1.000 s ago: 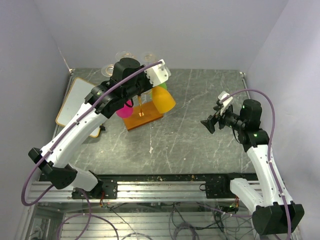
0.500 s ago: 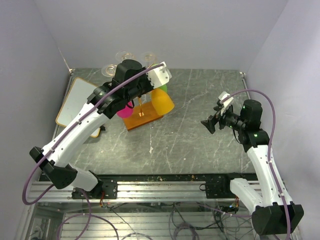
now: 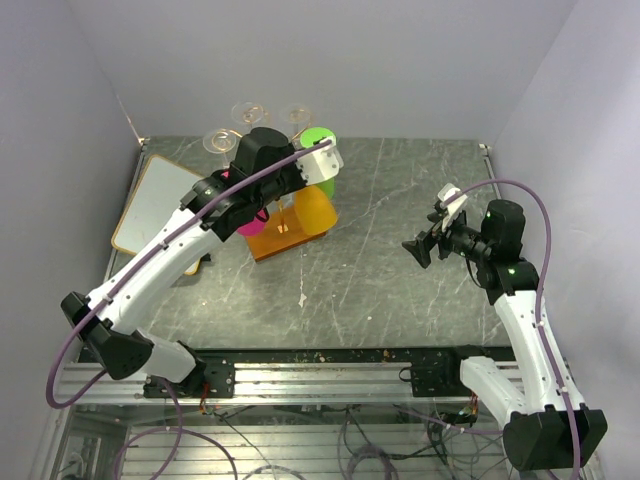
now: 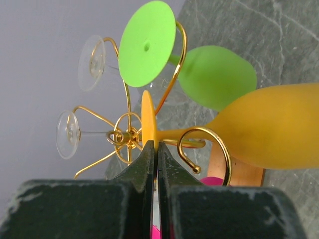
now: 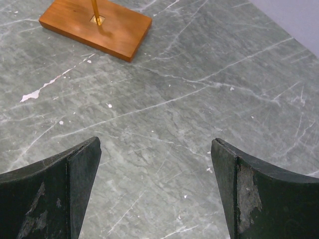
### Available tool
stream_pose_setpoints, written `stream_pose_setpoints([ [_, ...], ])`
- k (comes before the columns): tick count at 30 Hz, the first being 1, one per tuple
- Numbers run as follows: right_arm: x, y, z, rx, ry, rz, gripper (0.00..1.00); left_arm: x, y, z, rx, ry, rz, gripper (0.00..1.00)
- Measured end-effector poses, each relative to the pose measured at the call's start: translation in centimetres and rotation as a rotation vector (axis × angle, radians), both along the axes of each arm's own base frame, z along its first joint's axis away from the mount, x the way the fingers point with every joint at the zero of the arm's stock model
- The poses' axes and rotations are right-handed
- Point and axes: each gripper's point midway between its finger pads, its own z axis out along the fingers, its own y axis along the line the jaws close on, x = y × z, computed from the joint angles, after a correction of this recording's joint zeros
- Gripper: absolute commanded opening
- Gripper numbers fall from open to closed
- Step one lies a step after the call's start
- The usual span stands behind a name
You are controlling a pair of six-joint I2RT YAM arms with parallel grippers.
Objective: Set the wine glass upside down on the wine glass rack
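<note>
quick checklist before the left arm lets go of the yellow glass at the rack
1. Grip: left gripper shut on the foot of the yellow wine glass: ok.
2. Glass inverted, bowl toward the wooden base: ok.
3. Stem seated in a scroll arm of the wine glass rack: cannot tell.
4. Bowl apart from the green glass: cannot tell, they overlap in the left wrist view.
5. Other arm: right gripper open, away from the rack: ok.

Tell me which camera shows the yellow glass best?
The left wrist camera: the yellow glass looks big and close, its foot pinched in the left gripper. The top camera shows just its bowl, small and far. The right wrist camera misses it.
</note>
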Motion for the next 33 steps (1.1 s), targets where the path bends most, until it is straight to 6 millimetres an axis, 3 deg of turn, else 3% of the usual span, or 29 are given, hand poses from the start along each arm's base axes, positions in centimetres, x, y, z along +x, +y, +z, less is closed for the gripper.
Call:
stream_pose_setpoints([
  [6, 0.0, 0.0, 0.0, 0.0, 0.0, -0.001, 0.92, 0.0, 0.6, -0.4, 0.038, -0.015, 0.006, 0.07],
  [15, 0.0, 0.0, 0.0, -0.001, 0.0, 0.0, 0.92, -0.9, 1.5, 1.0, 0.03, -0.054, -0.001, 0.07],
  [33, 0.0, -0.1, 0.0, -0.002, 0.0, -0.002, 0.92, -2.6, 1.7, 1.9, 0.034, -0.064, -0.077, 0.07],
])
